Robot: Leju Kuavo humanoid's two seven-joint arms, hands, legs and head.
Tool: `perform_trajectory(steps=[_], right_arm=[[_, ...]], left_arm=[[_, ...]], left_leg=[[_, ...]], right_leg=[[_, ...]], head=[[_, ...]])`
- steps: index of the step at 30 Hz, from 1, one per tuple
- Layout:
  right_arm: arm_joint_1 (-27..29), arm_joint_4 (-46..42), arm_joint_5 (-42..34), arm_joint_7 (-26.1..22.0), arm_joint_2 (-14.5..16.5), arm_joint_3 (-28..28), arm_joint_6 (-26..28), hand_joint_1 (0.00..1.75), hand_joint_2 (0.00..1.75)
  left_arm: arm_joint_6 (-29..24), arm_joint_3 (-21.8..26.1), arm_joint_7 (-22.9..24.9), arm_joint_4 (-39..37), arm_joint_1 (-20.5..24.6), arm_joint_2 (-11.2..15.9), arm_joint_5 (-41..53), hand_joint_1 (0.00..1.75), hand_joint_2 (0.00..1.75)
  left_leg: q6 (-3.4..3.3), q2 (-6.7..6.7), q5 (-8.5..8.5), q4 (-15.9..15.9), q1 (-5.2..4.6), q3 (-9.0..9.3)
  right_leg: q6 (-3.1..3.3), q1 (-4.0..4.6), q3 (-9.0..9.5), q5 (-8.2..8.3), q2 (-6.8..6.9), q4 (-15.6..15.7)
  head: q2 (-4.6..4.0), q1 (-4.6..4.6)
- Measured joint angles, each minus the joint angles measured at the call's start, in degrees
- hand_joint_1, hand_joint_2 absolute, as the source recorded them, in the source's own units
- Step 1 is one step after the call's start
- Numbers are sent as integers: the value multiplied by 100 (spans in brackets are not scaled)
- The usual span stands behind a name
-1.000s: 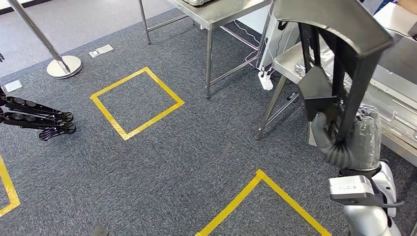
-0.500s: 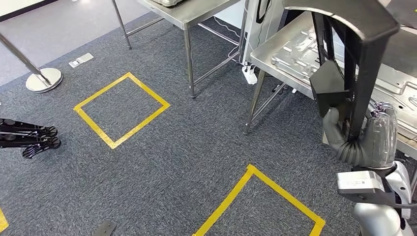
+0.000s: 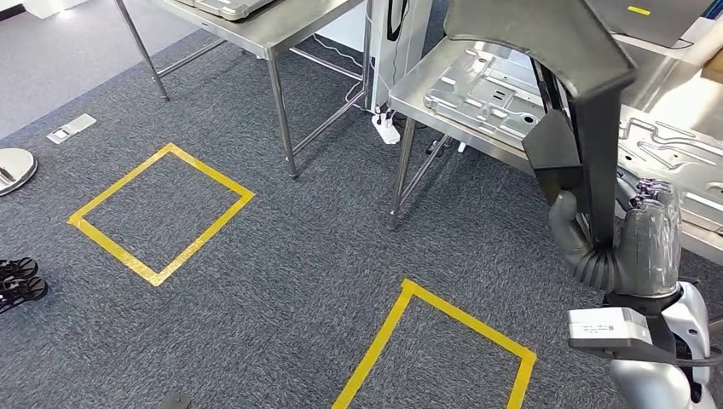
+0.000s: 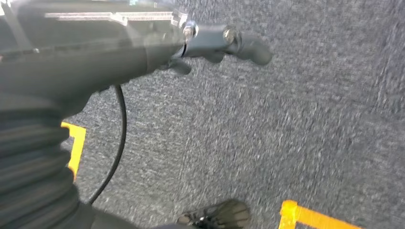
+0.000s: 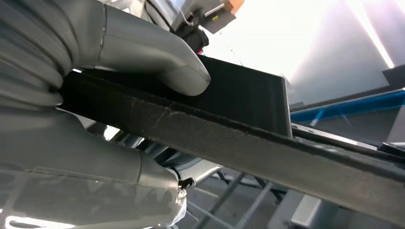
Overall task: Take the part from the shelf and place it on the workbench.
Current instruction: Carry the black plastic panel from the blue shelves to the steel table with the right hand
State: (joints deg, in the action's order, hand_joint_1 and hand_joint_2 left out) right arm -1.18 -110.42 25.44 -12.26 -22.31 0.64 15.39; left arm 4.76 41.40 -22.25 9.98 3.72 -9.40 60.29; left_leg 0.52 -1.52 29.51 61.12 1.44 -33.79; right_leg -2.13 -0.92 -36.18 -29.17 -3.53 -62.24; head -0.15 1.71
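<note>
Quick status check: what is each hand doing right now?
Left hand: holds nothing; open or shut cannot be told.
Right hand: grips the black part, thumb pressed on it.

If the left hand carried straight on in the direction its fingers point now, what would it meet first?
Probably nothing but carpet. In the left wrist view the left hand hangs low, its fingers stretched out over bare grey carpet. The way looks free as far as the picture shows, though blur leaves depth unclear.
</note>
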Motion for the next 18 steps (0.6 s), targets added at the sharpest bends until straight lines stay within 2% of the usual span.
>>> perform_trajectory(steps=[1, 3, 4, 5, 6, 7, 8, 10, 11, 13, 15, 16, 18], right_arm=[[-15, -31, 44, -6, -2, 2, 35, 175, 175], [-32, -99, 114, -13, -1, 5, 109, 175, 175], [-25, -137, 132, -6, -4, 1, 143, 175, 175], [-10, -181, 143, 5, -17, -13, 170, 175, 175], [17, -240, 139, 15, -42, -41, 195, 175, 175], [56, -318, 119, 25, -84, -89, 216, 175, 175], [103, -404, 85, 30, -134, -152, 234, 175, 175], [222, -595, -9, 24, -233, -309, 255, 175, 175], [301, -683, -58, 17, -270, -391, 257, 175, 175], [463, -853, -140, -4, -331, -552, 245, 175, 175], [546, -995, -179, -35, -369, -688, 221, 175, 175], [563, -1048, -184, -50, -379, -730, 207, 175, 175], [581, -1102, -187, -70, -382, -763, 161, 175, 175]], left_arm=[[5, 32, -29, 1, -14, -2, -40, 0, 175], [27, 86, -27, -1, -54, -2, -72, 0, 175], [35, 97, 5, -1, -69, -3, -69, 0, 175], [42, 102, 48, -2, -77, -7, -64, 0, 175], [43, 107, 88, -3, -79, -15, -60, 0, 175], [44, 113, 116, -3, -78, -25, -57, 0, 175], [44, 120, 137, -4, -78, -35, -53, 0, 175], [41, 130, 162, -4, -82, -53, -46, 0, 175], [39, 131, 169, -4, -83, -59, -44, 0, 175], [31, 133, 174, -4, -80, -73, -38, 0, 175], [19, 131, 158, -4, -68, -91, -29, 0, 175], [13, 130, 144, -4, -64, -98, -26, 0, 175], [4, 133, 108, -4, -60, -107, -26, 0, 175]], left_leg=[[-24, 56, 3, -3, -1, 2], [-51, 176, 17, 0, -9, 3], [-58, 237, 25, 0, -11, 5], [-62, 292, 34, 1, -11, 11], [-62, 341, 45, 1, -10, 23], [-56, 382, 60, 1, -10, 40], [-41, 417, 78, 1, -20, 58], [0, 482, 111, 0, -53, 83], [22, 521, 123, -10, -69, 96], [70, 593, 151, -37, -77, 143], [111, 489, 297, 140, -67, 117], [123, 387, 445, 393, -58, 20], [125, 225, 777, 1137, -57, -320]], right_leg=[[-10, 6, -139, -154, 120, -287], [-23, 9, -511, -461, 233, -1023], [-26, 8, -644, -512, 251, -1269], [-28, 8, -678, -454, 264, -1307], [-27, 9, -602, -303, 283, -1130], [-22, 12, -431, -93, 339, -775], [-18, 32, -242, 68, 458, -391], [-4, 85, -6, 212, 646, 124], [3, 110, 14, 190, 679, 190], [45, 98, 18, 190, 584, 218], [112, 55, 50, 195, 485, 243], [147, 34, 69, 195, 438, 251], [187, 34, 85, 186, 337, 249]], head=[[0, 34], [0, 94], [0, 111], [0, 127], [0, 146], [0, 169], [0, 196], [0, 234], [0, 232], [0, 203], [0, 159], [0, 126], [0, 46]])
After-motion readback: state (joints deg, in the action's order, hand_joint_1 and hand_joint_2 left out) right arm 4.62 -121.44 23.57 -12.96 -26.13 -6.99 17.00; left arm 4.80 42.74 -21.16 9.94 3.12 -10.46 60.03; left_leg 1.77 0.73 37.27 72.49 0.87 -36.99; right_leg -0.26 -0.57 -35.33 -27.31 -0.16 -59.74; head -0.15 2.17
